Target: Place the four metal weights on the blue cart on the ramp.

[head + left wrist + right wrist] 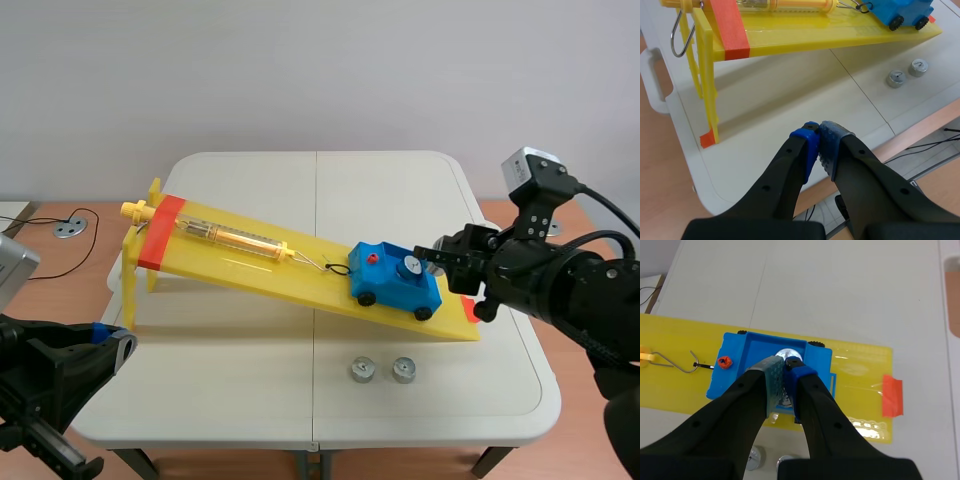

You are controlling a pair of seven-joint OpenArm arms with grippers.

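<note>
The blue cart [392,286] stands low on the yellow ramp [300,282], hooked to a spring scale [232,238]. My right gripper [432,254] is over the cart's tray, shut on nothing. In the right wrist view, a metal weight [789,353] shows just past the right gripper [786,365], inside the cart [730,379]. Two more weights [361,370] [404,370] lie on the table in front of the ramp. My left gripper [112,340] is shut on nothing, low at the table's near left corner. The left wrist view shows the left gripper [819,131] far from those weights [896,78].
The ramp's raised end stands on thin yellow legs [710,95] at the left, with orange tape across it. A metal hook [675,35] hangs from that end. The white table [250,350] is bare in front of the ramp's left half. A cable lies on a side surface [70,228].
</note>
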